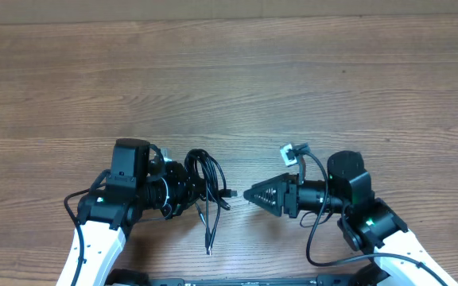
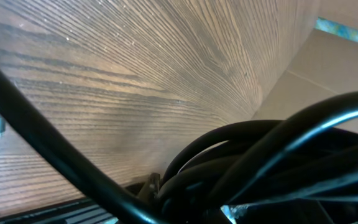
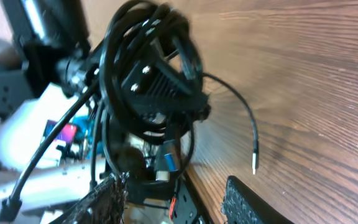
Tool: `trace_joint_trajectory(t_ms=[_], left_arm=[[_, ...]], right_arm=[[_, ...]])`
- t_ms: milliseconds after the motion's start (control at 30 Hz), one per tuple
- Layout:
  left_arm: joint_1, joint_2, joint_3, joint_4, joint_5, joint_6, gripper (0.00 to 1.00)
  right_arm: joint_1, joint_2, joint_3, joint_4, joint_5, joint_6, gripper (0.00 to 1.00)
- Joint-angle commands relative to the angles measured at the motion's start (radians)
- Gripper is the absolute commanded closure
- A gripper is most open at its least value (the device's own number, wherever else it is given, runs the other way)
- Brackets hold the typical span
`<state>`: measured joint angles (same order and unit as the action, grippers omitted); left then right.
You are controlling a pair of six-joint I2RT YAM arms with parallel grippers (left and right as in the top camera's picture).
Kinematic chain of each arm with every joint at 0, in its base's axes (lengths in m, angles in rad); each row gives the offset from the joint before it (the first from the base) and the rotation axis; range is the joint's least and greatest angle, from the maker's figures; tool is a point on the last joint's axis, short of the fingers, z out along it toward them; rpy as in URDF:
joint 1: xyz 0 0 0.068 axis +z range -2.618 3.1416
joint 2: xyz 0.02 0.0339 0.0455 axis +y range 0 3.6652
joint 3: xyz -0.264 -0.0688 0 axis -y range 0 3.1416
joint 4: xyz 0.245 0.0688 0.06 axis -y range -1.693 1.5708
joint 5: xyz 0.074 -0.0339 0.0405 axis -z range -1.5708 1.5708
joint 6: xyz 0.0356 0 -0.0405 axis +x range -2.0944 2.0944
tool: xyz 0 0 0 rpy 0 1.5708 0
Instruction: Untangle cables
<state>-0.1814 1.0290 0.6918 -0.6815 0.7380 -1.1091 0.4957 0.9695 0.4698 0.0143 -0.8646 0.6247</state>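
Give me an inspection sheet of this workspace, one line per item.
Surface: wooden table, brown grain.
Job's things: cables, thin black cords bunched in one looped bundle, with loose plug ends trailing toward the near edge.
Clutter: nothing seen.
Claws: left claw shut on the cables. Right claw open and empty, pointing at the bundle but apart from it.
Cables: a thicker arm wire loops beside the right arm, and a small white wrist camera sits above that arm.
Surroundings: pale floor past the table edge.
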Motion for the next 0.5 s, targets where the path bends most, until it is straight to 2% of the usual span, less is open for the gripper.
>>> trace_joint_trajectory(t_ms=[0,100,267,467], left_arm=[[0.004,0.004,-0.001,0.005,0.037,-0.033,0.91],[0.005,0.004,-0.001,0.005,0.037,-0.042,0.92],[0.004,0.004,-0.001,-0.012,0.041,-0.042,0.92],[0.004,0.004,-0.001,-0.029,0.040,-0.039,0.91]], right_arm=[[0.074,-0.007,0.014,0.037,0.009,-0.061,0.50],[0.157,-0.007,0.014,0.066,0.050,-0.112,0.52],[0.259,-0.007,0.014,0.058,0.326,-0.163,0.57],[0.329,-0.007,0.014,0.137,0.371,-0.212,0.57]])
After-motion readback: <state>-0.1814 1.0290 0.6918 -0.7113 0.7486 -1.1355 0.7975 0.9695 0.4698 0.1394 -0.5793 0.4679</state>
